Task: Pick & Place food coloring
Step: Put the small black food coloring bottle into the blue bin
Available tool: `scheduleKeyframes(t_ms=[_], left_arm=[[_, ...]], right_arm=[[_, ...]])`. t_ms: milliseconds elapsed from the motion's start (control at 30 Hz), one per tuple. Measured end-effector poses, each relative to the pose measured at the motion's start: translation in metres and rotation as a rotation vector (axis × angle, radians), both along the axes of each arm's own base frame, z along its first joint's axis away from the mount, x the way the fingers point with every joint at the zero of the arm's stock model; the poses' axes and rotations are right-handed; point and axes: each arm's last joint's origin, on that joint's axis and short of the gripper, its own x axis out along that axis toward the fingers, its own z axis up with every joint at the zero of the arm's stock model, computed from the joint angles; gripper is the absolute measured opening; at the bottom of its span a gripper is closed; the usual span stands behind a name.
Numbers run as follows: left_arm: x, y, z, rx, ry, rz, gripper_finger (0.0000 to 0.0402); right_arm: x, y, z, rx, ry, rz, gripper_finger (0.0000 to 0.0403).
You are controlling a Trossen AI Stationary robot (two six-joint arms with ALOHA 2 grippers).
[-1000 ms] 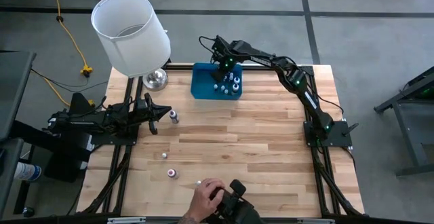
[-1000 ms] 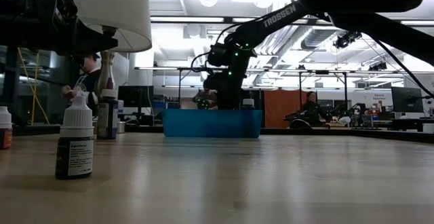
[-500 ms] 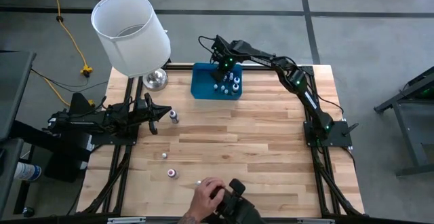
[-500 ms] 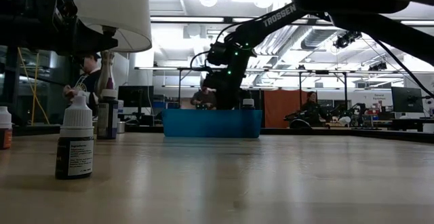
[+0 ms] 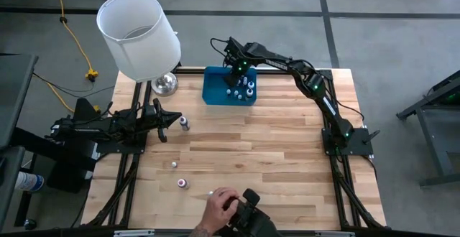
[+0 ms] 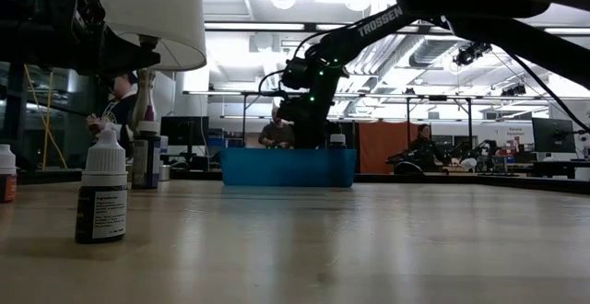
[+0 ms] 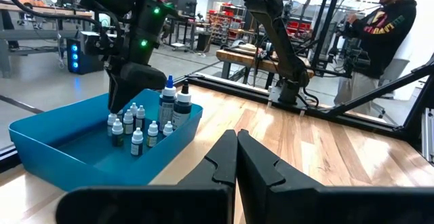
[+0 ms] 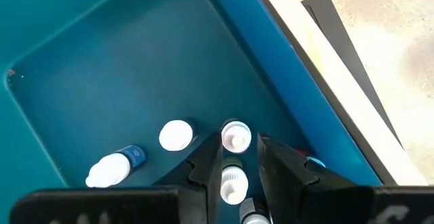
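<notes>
Several white-capped food coloring bottles (image 7: 137, 125) stand upright in the blue tray (image 5: 215, 87) at the table's far edge. My right gripper (image 8: 237, 142) hangs over them pointing down, open, with a white cap between its fingertips. Loose bottles stand on the wood: a dark one (image 5: 184, 123) just right of my left gripper (image 5: 169, 124), a small white one (image 5: 174, 165), a reddish one (image 5: 183, 184) and one near a person's hand (image 5: 210, 192). My left gripper (image 7: 237, 153) is shut and holds nothing, hovering at the table's left side. My right gripper comes from above, pointing down into the tray, with the white cap (image 8: 235, 137) of an upright bottle between its fingertips. Whether the fingers (image 8: 209, 157) touch that cap cannot be told.
A lamp with a white shade (image 5: 138, 32) and shiny metal base (image 5: 164, 84) stands at the far left corner. A person's hand (image 5: 219, 207) holds a dark device at the near edge. Bare wood lies across the table's middle and right. In the low view a dark bottle (image 6: 101, 193) stands close.
</notes>
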Motion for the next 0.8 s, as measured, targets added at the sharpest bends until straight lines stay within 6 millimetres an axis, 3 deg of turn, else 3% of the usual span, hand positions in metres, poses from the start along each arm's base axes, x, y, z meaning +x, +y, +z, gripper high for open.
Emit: scheduleKeyframes(t_ms=[233, 533, 800], left_arm=[[0.000, 0.000, 0.000, 0.000, 0.000, 0.000, 0.0000], [0.000, 0.000, 0.000, 0.000, -0.001, 0.000, 0.0000], [0.000, 0.000, 0.000, 0.000, 0.000, 0.000, 0.0000]], right_arm=[[-0.001, 0.000, 0.005, 0.006, 0.008, -0.003, 0.0085], [0.000, 0.001, 0.047, -0.016, -0.047, 0.080, 0.0085], [-0.005, 0.017, 0.084, -0.071, -0.133, 0.211, 0.0089]])
